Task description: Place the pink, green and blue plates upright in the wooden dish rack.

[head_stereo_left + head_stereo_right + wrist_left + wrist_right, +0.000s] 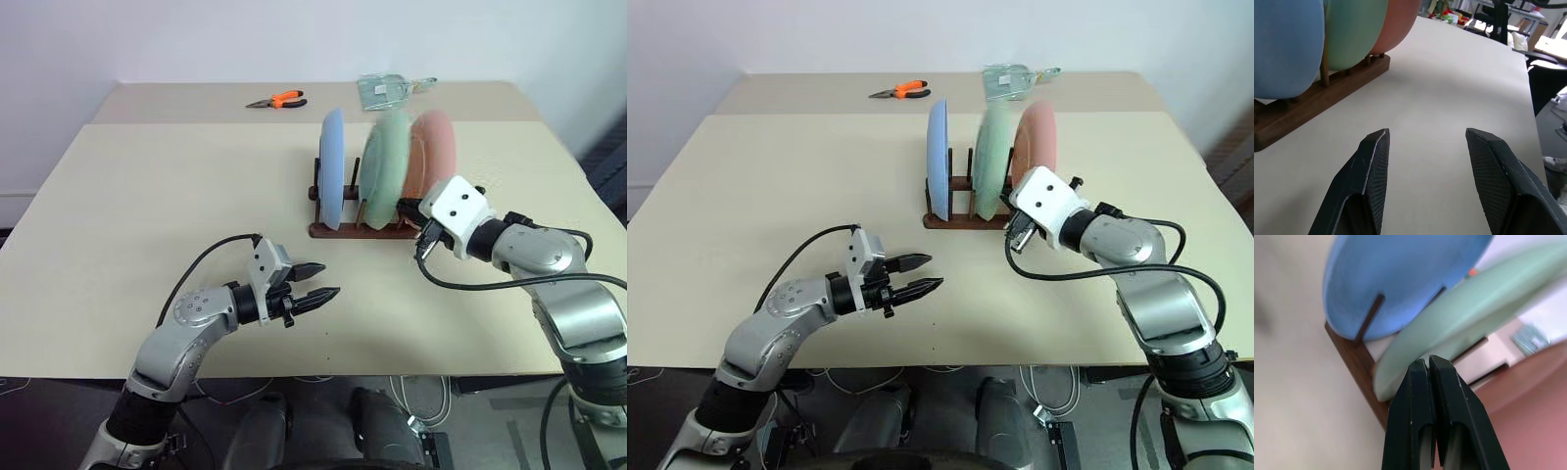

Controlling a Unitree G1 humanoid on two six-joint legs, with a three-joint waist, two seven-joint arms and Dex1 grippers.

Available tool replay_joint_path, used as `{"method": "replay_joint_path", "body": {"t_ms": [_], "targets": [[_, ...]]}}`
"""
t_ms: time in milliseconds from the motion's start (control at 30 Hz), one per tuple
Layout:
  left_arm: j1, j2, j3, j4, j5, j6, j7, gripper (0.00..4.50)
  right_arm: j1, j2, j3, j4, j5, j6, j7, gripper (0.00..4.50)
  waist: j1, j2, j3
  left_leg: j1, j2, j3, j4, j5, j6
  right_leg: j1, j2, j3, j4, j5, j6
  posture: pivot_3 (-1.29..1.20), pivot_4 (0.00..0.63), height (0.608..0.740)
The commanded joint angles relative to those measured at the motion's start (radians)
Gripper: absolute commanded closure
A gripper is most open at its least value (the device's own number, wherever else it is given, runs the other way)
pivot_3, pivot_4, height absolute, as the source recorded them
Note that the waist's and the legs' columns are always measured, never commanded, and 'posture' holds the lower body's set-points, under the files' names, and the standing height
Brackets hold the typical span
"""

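Blue plate (332,168), green plate (384,164), pink plate (434,154) all upright in wooden dish rack (359,231), toward worktop (147,206) far edge. Right pincer (1428,363) together, empty, beside green plate; nudge gently, avoid tipping. Left pincer (318,281) apart, empty.

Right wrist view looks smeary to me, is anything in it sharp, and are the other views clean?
Right wrist view: the shut right gripper is sharp, while the blue plate, green plate and table are soft and blurred. Left wrist view: left gripper and wooden dish rack are crisp. Left eye view: even light, no glare, only faint shadows under the rack.
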Motion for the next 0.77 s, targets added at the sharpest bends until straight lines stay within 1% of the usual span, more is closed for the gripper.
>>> {"method": "replay_joint_path", "body": {"t_ms": [33,133,200,267,300,367,433,500,600,767], "targets": [[-0.004,-0.003,-0.003,-0.017,0.004,-0.019,0.0,1.96,-0.023,0.003,0.008,-0.038,-0.015,-0.001,0.01,4.43,0.001,0.0,0.0,0.0,0.0,0.0,0.0,0.0,0.0,0.0,0.0,0.0,0.0,0.0,0.0,0.0,0.15,0.74],[0.001,-0.004,0.001,-0.018,0.01,-0.022,0.008,1.96,0.0,-0.013,-0.017,-0.021,-0.016,-0.006,0.024,4.43,0.0,0.0,0.0,0.0,0.0,0.0,0.0,0.0,0.0,0.0,0.0,0.0,0.0,0.0,0.0,0.0,0.15,0.74],[0.003,0.001,0.018,-0.01,0.021,-0.033,0.02,1.96,0.043,-0.042,-0.078,-0.005,0.002,-0.023,0.051,4.43,0.002,0.0,0.0,0.0,0.0,0.0,0.0,0.0,0.0,0.0,0.0,0.0,0.0,0.0,0.0,0.0,0.15,0.74],[0.001,0.013,0.058,0.013,0.032,-0.05,0.035,1.96,0.119,-0.038,-0.218,-0.007,0.118,0.001,0.109,4.43,0.005,0.0,0.0,0.0,0.0,-0.001,0.0,0.0,0.0,0.0,0.0,0.0,0.0,0.0,0.0,0.0,0.15,0.74],[-0.001,0.016,0.07,0.021,0.035,-0.055,0.041,1.96,0.144,-0.036,-0.264,-0.009,0.159,0.01,0.129,4.43,0.004,0.0,0.0,-0.001,0.0,-0.001,0.0,0.0,0.0,0.001,0.0,0.0,0.0,0.0,0.0,0.0,0.15,0.74],[0.002,0.045,0.127,0.062,0.057,-0.087,0.062,1.96,0.25,-0.05,-0.382,-0.005,0.237,0.015,0.207,4.43,0.003,0.0,0.0,0.0,0.0,-0.001,0.0,0.0,0.0,0.001,0.0,0.0,0.0,0.0,0.0,0.0,0.15,0.74],[0.004,0.071,0.174,0.104,0.083,-0.121,0.084,1.96,0.32,-0.053,-0.469,0.026,0.288,0.022,0.246,4.43,0.001,0.0,0.0,0.0,0.0,-0.001,0.0,0.0,0.0,0.001,0.0,-0.001,0.0,0.0,0.0,0.0,0.15,0.74],[0.028,0.122,0.233,0.174,0.13,-0.177,0.103,1.96,0.364,-0.037,-0.534,0.115,0.284,-0.016,0.237,4.43,-0.004,0.001,0.0,0.001,0.0,0.0,-0.001,0.0,0.0,0.001,0.0,0.0,0.001,0.0,0.0,0.0,0.15,0.74],[0.054,0.158,0.287,0.23,0.149,-0.222,0.114,1.96,0.387,-0.034,-0.545,0.192,0.251,-0.083,0.225,4.43,-0.009,0.001,-0.001,0.003,0.001,0.001,-0.001,0.0,0.0,0.001,0.0,0.0,0.001,-0.001,0.001,0.0,0.15,0.74],[0.07,0.153,0.331,0.238,0.15,-0.25,0.135,1.96,0.339,-0.013,-0.478,0.275,0.207,-0.167,0.19,4.43,-0.002,0.001,0.0,0.002,0.001,0.001,0.0,0.0,0.0,0.001,0.0,0.0,0.001,-0.002,0.003,0.0,0.15,0.74]]}}
